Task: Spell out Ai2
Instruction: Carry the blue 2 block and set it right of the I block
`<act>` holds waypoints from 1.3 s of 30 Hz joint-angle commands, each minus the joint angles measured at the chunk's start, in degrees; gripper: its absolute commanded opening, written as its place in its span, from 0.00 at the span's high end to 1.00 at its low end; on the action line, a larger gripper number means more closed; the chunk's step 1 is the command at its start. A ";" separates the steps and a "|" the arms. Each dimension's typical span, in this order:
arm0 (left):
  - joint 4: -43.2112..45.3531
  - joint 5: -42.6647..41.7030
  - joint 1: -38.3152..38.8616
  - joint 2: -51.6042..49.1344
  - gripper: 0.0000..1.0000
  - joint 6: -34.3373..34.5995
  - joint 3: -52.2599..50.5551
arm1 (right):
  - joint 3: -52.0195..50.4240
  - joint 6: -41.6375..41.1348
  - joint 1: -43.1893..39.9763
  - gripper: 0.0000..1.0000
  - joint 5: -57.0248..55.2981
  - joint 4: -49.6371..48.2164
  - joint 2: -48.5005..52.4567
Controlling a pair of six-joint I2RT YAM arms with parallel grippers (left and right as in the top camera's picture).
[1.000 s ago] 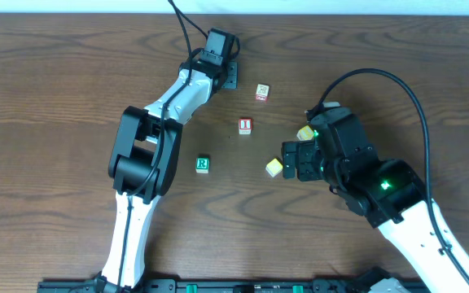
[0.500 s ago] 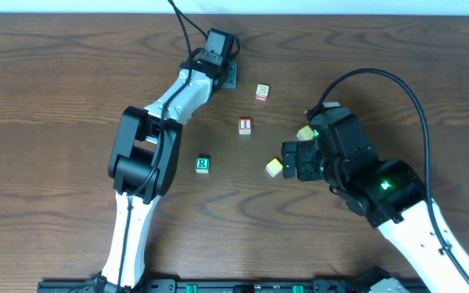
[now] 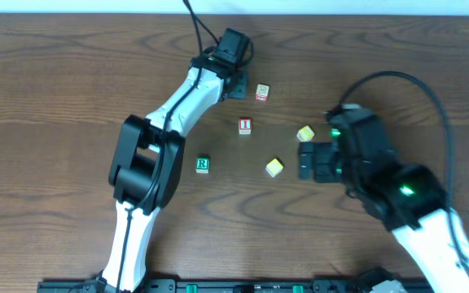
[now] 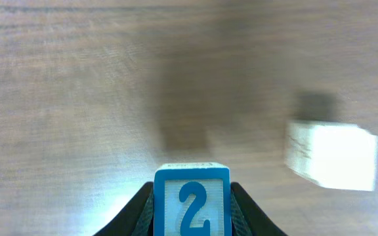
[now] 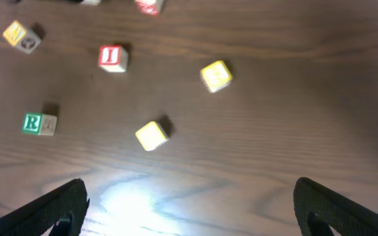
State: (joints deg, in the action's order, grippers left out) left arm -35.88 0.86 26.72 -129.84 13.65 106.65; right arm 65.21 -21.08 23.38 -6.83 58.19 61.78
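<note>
Over wooden table [image 4: 58, 78] — left pincer [image 4: 192, 211] clamps 2 cube [image 4: 192, 196], right pincer [image 5: 189, 206] gapes.

**Left claw** [image 4: 192, 204]: the 2 cube [image 4: 192, 196] sits between its fingers, touching both. A white-topped cube [image 4: 332, 156] lies on the worktop [image 3: 47, 89] ahead of this claw and to its right, apart from it.

**Right claw** [image 5: 189, 190]: cubes lie on the worktop ahead of it. The nearer plain cube [image 5: 152, 134] lies just left of its midline, the farther plain cube [image 5: 216, 75] just right. The I cube [image 5: 113, 58] lies farther ahead and left. The R cube [image 5: 39, 123] lies far left, beyond the left finger's line.
</note>
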 commanded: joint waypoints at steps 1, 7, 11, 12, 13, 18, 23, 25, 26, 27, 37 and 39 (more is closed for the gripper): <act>-3.93 1.22 2.97 5.88 0.94 4.68 1.38 | 4.96 2.99 -3.30 0.01 -0.72 1.86 -6.36; -11.13 1.22 9.22 10.03 0.94 11.15 1.27 | 6.25 4.50 -7.72 0.01 -0.63 7.52 -16.61; -9.49 7.93 16.74 9.75 0.94 17.62 -1.90 | 6.25 4.44 -8.09 0.01 0.61 11.17 -20.06; -8.63 9.81 18.36 9.42 0.94 19.96 -3.34 | 6.25 4.44 -8.09 0.01 1.29 11.85 -20.28; -8.35 10.40 19.28 9.03 0.94 22.10 -4.24 | 6.25 4.44 -8.09 0.01 1.33 12.44 -20.26; -7.08 10.49 19.50 7.61 0.94 26.34 -5.42 | 6.25 4.44 -8.09 0.01 2.71 12.98 -20.26; -4.04 10.12 17.92 6.29 0.95 25.00 -5.70 | 6.25 4.44 -8.09 0.01 2.80 12.94 -20.24; -2.40 7.80 16.96 5.16 0.94 22.84 -5.75 | 6.25 4.46 -8.09 0.01 2.80 12.94 -20.24; -1.64 6.71 16.55 4.59 0.94 21.94 -5.77 | 6.25 4.44 -8.09 0.01 2.80 12.92 -20.24; -1.25 6.29 16.15 4.22 0.94 21.68 -5.79 | 6.25 4.46 -8.09 0.01 2.80 12.90 -20.22; 0.09 6.05 15.28 0.33 0.94 21.09 -5.81 | 6.25 4.46 -8.09 0.01 2.78 11.87 -20.15; 0.13 5.66 15.28 -0.20 0.94 21.09 -5.81 | 6.25 4.46 -8.09 0.01 2.78 11.87 -20.15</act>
State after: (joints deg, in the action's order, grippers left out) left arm -35.73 7.20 42.15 -128.25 35.73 101.47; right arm 71.31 -17.32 15.66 -4.40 70.17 41.56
